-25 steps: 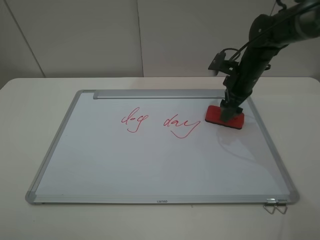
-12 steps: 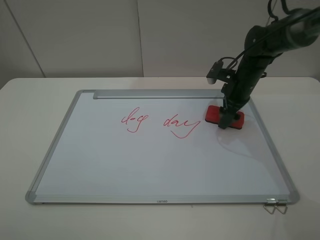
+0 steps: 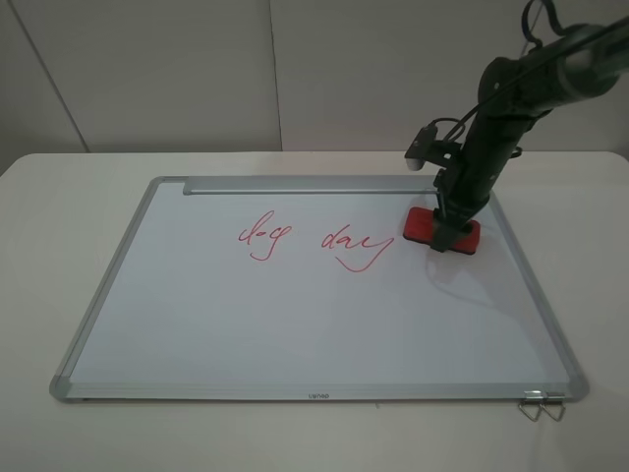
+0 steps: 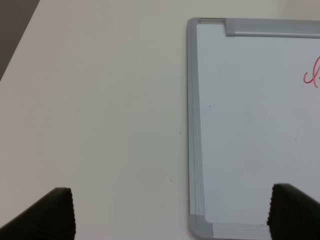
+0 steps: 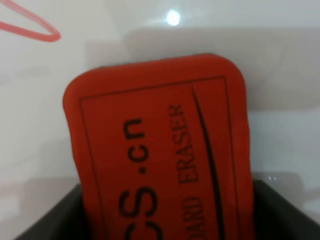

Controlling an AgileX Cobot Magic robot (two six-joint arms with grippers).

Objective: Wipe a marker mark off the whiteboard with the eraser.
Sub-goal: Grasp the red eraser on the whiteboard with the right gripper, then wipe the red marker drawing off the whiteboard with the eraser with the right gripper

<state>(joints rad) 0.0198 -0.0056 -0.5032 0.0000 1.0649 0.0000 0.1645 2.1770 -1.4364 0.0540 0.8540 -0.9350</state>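
The whiteboard (image 3: 295, 324) lies flat on the white table. The marker mark, a thin red cursive "dog" (image 3: 264, 236), sits left of the board's middle. One red stroke of the mark (image 4: 312, 77) shows at the edge of the left wrist view. The red eraser (image 3: 423, 224) rests on the board near its far right corner. My right gripper (image 3: 450, 234) reaches straight down onto it, and in the right wrist view dark fingers (image 5: 50, 220) press both long sides of the eraser (image 5: 160, 150). My left gripper (image 4: 170, 215) hangs open above the table beside the whiteboard (image 4: 250, 125).
The red word "day" (image 3: 354, 246) with its swoosh lies between the mark and the eraser. A silver strip (image 3: 310, 185) runs along the far edge. A small wire clip (image 3: 541, 405) lies at the front right corner.
My right gripper has come down and settled around the eraser, with the arm shifting slightly. The eraser has stayed in place.
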